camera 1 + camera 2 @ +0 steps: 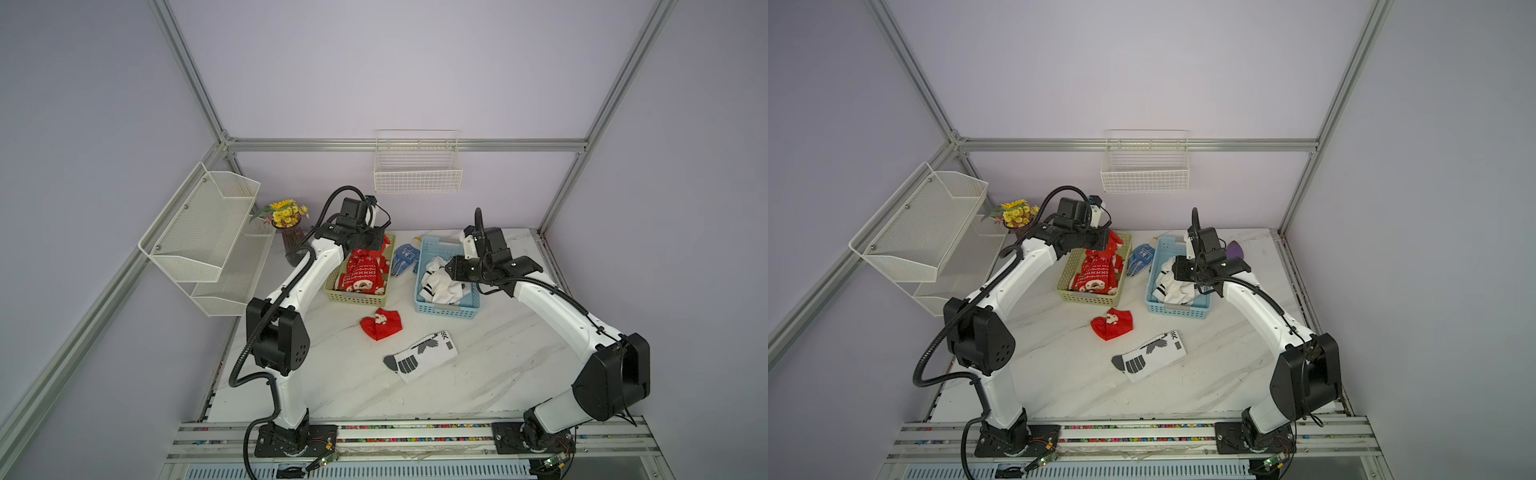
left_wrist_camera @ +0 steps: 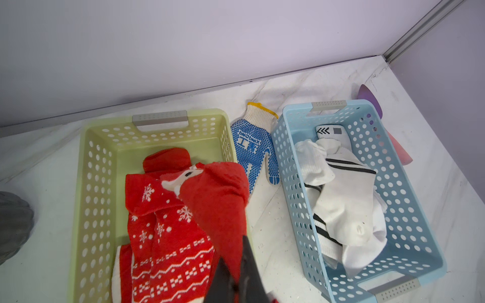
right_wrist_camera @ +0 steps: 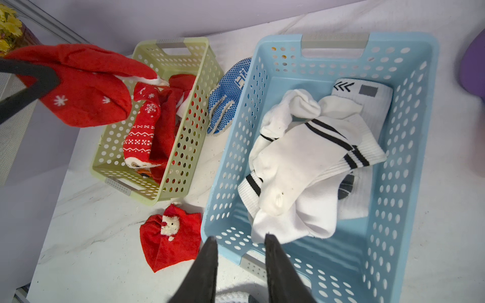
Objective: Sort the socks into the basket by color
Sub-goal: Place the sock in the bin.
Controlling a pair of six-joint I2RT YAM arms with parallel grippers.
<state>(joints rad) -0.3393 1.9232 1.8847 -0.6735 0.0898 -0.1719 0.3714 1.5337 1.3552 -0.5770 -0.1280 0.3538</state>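
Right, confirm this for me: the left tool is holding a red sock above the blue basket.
No. The left tool is holding a red sock, but above the green basket, not the blue basket. The left wrist view shows it.

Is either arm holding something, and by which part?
Left tool pinches a red sock by one end above the green basket; right tool holds nothing.
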